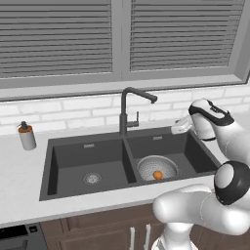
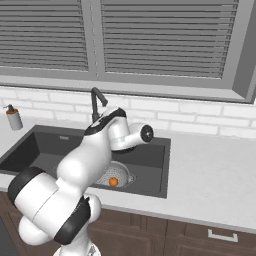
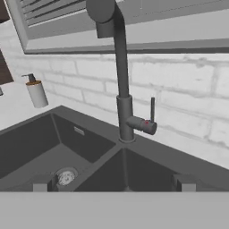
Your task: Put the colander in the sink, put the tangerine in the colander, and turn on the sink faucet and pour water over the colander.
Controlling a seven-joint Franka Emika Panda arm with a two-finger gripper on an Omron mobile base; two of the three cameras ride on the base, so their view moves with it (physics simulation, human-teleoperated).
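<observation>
Behind the sink, sink faucet upright, spout toward the wide-open hand.

No legible text, label, brand, number or sign was found. The soap dispenser, left of the sink, carried no readable marking; its surface appeared plain grey.

Home kitchen, rendered. Dark double-basin sink was set in a pale tabletop, gooseneck faucet behind the divider. White brick backsplash ran under a window with closed grey blinds. Soap dispenser stood left of the sink. Brown wood cabinets with handles sat below.
</observation>
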